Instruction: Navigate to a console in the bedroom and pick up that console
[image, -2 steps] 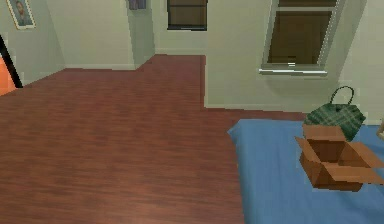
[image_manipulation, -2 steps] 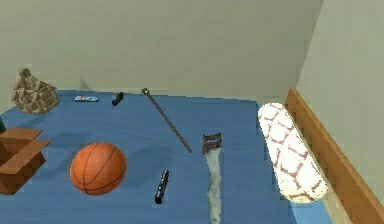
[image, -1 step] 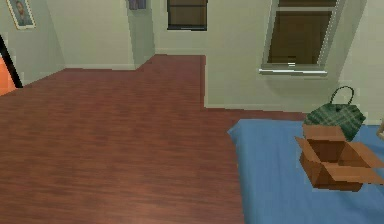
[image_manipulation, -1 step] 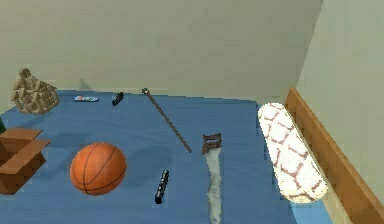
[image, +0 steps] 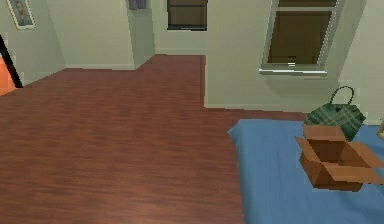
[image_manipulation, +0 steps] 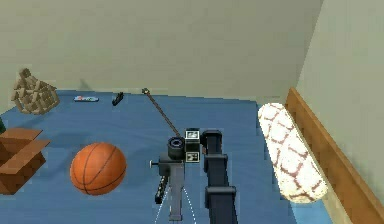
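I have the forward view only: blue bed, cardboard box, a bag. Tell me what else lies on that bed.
Observer: An orange basketball lies on the bed, just beside the cardboard box.
Operator: Now report anything small and dark.
Observer: A small dark object lies near the bed's far edge, by the wall.
Operator: Give me the arm.
Observer: The arm reaches over the bed, and the gripper shows to the picture's right of the basketball.
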